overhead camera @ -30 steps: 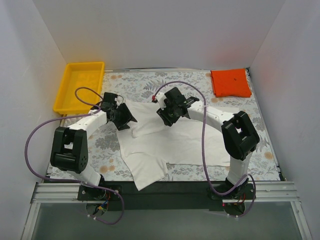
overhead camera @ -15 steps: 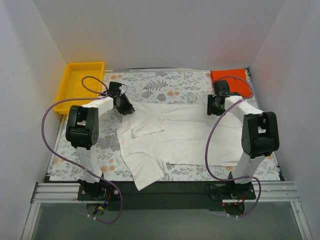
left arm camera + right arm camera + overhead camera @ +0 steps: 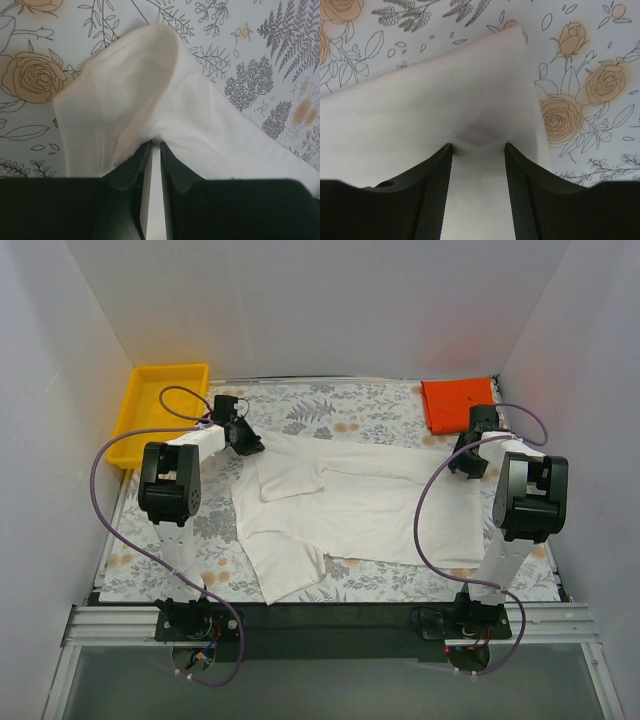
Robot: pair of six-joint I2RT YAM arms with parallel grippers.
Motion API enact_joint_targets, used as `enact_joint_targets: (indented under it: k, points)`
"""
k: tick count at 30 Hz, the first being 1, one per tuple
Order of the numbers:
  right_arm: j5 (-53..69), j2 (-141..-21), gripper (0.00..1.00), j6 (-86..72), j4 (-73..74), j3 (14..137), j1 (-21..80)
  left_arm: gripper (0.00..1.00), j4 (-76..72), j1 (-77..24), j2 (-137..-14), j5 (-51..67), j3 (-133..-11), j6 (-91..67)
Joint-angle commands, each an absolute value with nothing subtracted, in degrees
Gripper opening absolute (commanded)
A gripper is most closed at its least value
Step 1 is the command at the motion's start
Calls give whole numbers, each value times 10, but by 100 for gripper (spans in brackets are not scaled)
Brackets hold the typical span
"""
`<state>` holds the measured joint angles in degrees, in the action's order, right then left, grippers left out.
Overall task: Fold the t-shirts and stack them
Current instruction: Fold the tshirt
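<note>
The white t-shirt (image 3: 350,505) lies spread across the flowered table, its far edge pulled wide; no black print shows. My left gripper (image 3: 250,440) is at its far left corner. In the left wrist view the gripper (image 3: 155,143) is shut on a fold of the white cloth (image 3: 150,90). My right gripper (image 3: 463,462) is at the shirt's far right corner. In the right wrist view the gripper (image 3: 478,145) has its jaws apart, tips resting on the flat cloth (image 3: 445,100), which dimples between them. The orange-red t-shirt (image 3: 460,406) lies folded at the back right.
A yellow tray (image 3: 122,420) stands at the back left, just beyond my left gripper. White walls close in the table on three sides. The shirt's lower left part hangs toward the near edge (image 3: 290,580).
The right gripper has moved outward from the middle to the right side, the left toward the far edge. The shirt's far edge has been drawn out wide and flatter.
</note>
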<state>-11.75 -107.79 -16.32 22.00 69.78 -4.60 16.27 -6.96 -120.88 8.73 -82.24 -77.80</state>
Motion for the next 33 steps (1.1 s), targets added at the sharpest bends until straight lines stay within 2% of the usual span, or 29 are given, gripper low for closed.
enact_joint_targets:
  k: [1, 7, 10, 16, 19, 22, 27, 31, 32, 33]
  points:
    - [-141, -1108, 45, -142, 194, 712, -71, 15, 175, -49, -1231, 40, -824, -760]
    - [-142, -1117, 45, -114, 188, 743, -85, 17, 174, -47, -1217, 33, -817, -741]
    - [-125, -1102, 45, -105, 188, 754, -84, 20, 171, -47, -1199, 31, -810, -737]
    - [-89, -1027, 48, -107, 199, 747, -65, 42, 169, -47, -1141, 33, -816, -731]
    - [-78, -991, 49, -119, 212, 730, -53, 46, 170, -47, -1110, 36, -805, -730]
    - [-54, -959, 48, -131, 221, 703, -43, 46, 171, -47, -1073, 51, -781, -740]
    - [-14, -911, 47, -149, 233, 653, -21, 34, 195, -53, -1024, 83, -728, -765]
    - [27, -887, 47, -152, 236, 623, 24, 35, 205, -61, -970, 103, -651, -790]
    - [34, -881, 47, -153, 236, 618, 32, 37, 203, -62, -959, 108, -636, -790]
    - [42, -878, 47, -154, 236, 614, 36, 43, 202, -63, -951, 112, -609, -790]
